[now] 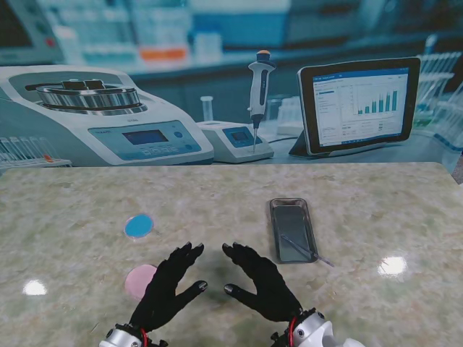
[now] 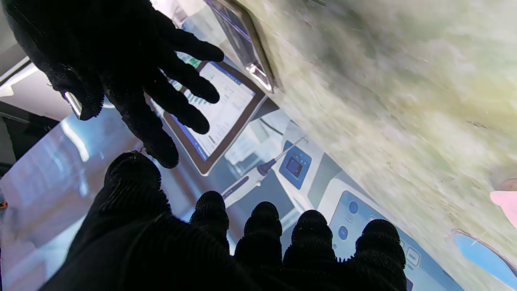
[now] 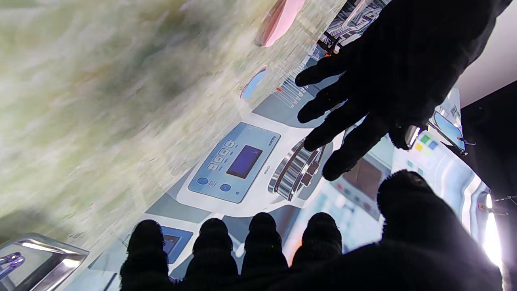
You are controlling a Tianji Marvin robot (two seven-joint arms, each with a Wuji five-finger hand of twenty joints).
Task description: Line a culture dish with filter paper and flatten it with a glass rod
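Near our edge of the surface [image 1: 217, 195], both our left robot hand [image 1: 168, 283] and right robot hand [image 1: 262, 282] hung spread and empty, so a careless reach risked knocking the thin glass rod [image 1: 304, 249] off its metal tray [image 1: 292, 210].

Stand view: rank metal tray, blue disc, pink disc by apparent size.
1. Rectangular metal tray, clearly largest.
2. Round pink disc and round blue disc: look alike; pink sits nearer the camera and is partly hidden by the left hand, so unranked.

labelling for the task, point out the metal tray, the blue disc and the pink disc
metal tray [image 1: 273, 217]: stand view, left rim
blue disc [image 1: 138, 225]: stand view, middle of its face
pink disc [image 1: 137, 280]: stand view, exposed part beside the left hand [image 1: 168, 285]
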